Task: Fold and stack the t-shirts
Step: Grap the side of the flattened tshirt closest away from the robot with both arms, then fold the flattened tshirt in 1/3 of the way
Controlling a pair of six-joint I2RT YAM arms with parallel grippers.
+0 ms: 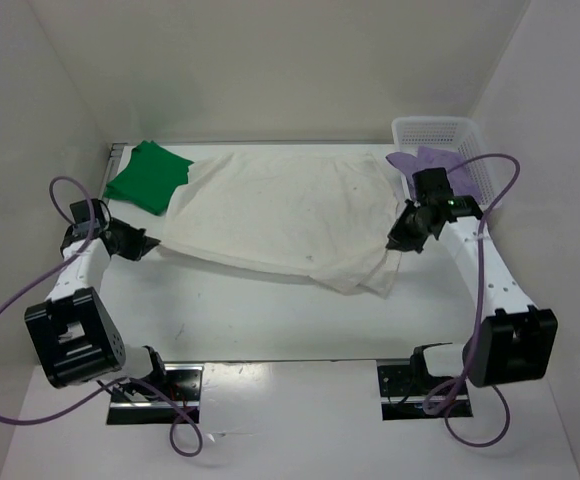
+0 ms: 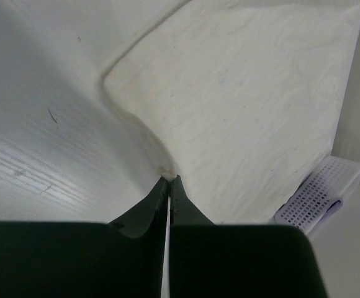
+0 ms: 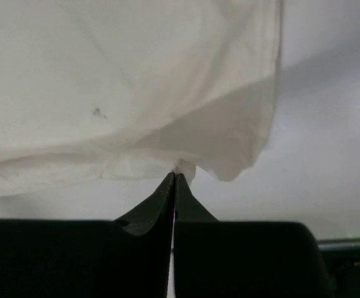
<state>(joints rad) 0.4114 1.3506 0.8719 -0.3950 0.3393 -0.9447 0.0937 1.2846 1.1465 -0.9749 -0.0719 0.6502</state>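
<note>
Clamping the left gripper (image 2: pixel 169 180) shut on a small pucker of cloth at the near left edge of the white t-shirt (image 2: pixel 248 105), jaws pressed together with only fabric between the tips. Pinching likewise with the right gripper (image 3: pixel 174 176), tips closed on a bunched bit of the same shirt's near right edge, lifting that corner a little off the table (image 3: pixel 329 155) with a flap drooping beside it. Holding the white shirt spread wide across the middle of the table, between the two arms, wrinkled and, by the look of it, not yet folded small. Leaving the bright green t-shirt (image 1: pixel 148 176) lying at the far left corner, touching the white shirt's far left edge, seemingly folded into a compact shape. Leaving the lavender t-shirt (image 1: pixel 425 160) draped over the rim of the white lattice basket (image 1: pixel 435 121) at the far right, not yet folded. Judging the task as early: perhaps one shirt done, one being worked, one waiting, and no stack begun
</note>
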